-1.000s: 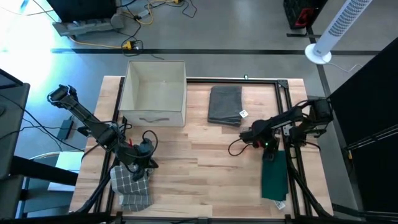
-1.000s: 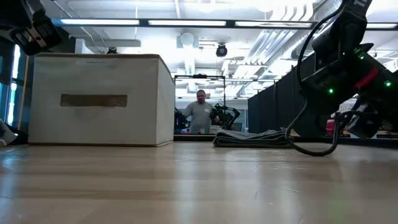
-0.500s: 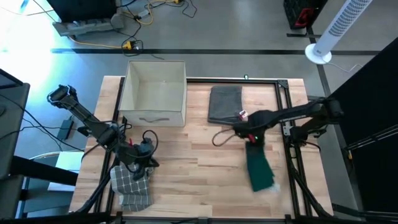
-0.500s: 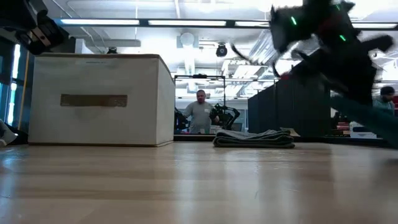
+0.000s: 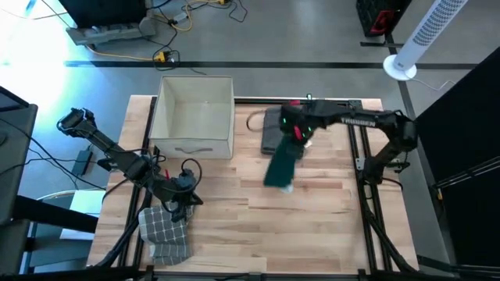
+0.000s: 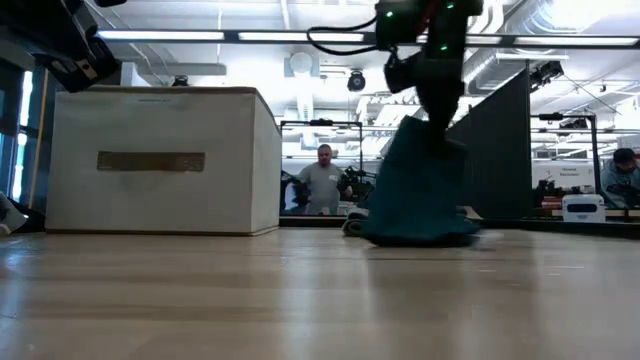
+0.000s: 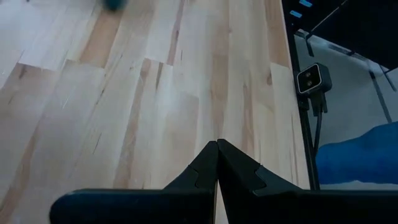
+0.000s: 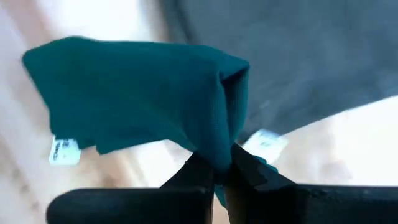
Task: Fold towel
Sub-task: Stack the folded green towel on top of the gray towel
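High view, reading from the left: the left gripper (image 5: 181, 204) waited low at the near-left corner of the table (image 5: 234, 226), its fingers pressed together on nothing, just above a checked cloth (image 5: 166, 236) at the table edge. Behind it stood the white box (image 5: 195, 115). Further right, the right gripper (image 5: 291, 129) hung over the back centre of the table, fingers pinched on the top edge of the teal towel (image 5: 280, 165), which dangled from them with its lower hem brushing or just above the wood, beside a folded grey towel (image 5: 275, 134).

To do this step well, I judged the towel should be lowered onto the folded grey towel, and drawn flat as it landed so it spread without bunching. The idle left gripper would likely not be needed.
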Controlling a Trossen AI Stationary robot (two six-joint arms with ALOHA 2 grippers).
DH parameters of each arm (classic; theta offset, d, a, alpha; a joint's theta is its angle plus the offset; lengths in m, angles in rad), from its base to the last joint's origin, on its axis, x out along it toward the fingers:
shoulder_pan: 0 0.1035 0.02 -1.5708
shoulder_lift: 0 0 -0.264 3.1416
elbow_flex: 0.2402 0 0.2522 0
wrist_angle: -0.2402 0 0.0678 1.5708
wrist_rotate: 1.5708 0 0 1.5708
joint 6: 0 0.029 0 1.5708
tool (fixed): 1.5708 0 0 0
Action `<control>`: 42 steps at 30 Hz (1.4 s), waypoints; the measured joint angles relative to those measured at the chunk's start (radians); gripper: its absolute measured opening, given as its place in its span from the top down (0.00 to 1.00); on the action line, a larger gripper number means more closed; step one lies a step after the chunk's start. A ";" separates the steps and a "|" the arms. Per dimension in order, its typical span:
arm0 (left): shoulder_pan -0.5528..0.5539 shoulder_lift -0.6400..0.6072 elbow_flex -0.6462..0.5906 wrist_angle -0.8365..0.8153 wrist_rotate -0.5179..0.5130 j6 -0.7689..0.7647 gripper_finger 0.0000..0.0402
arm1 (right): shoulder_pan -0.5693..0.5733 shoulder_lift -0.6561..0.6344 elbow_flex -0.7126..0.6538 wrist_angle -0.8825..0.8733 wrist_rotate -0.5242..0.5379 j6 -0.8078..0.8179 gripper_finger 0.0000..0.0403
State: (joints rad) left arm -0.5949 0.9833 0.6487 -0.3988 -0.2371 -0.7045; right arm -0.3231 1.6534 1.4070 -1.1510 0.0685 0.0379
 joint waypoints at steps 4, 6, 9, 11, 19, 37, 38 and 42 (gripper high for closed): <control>0.000 0.000 0.000 0.000 0.020 -0.011 1.00 | -0.089 0.067 0.123 -0.032 0.049 -0.120 1.00; 0.000 0.000 0.000 0.000 0.026 -0.021 1.00 | -0.129 0.102 0.189 -0.061 0.082 -0.176 1.00; 0.000 0.000 0.000 0.000 0.026 -0.029 1.00 | -0.185 0.162 0.285 -0.107 0.107 -0.258 1.00; 0.000 0.000 0.000 0.000 0.026 -0.038 1.00 | -0.213 0.205 0.340 -0.133 0.139 -0.301 1.00; 0.000 0.000 0.000 0.000 0.026 -0.052 1.00 | -0.267 0.374 0.439 -0.132 0.167 -0.421 1.00; 0.000 0.000 0.000 -0.021 0.053 -0.053 1.00 | -0.279 0.475 0.444 -0.057 0.260 -0.423 0.70; 0.000 0.000 0.000 -0.029 0.053 -0.052 1.00 | -0.279 0.473 0.444 -0.064 0.277 -0.416 0.66; 0.000 0.000 0.000 -0.050 0.055 -0.046 1.00 | -0.267 0.465 0.473 -0.118 0.417 -0.373 0.51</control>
State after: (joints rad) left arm -0.5949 0.9836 0.6487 -0.4488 -0.1822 -0.7500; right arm -0.5901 2.1181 1.8796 -1.2691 0.4860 -0.3352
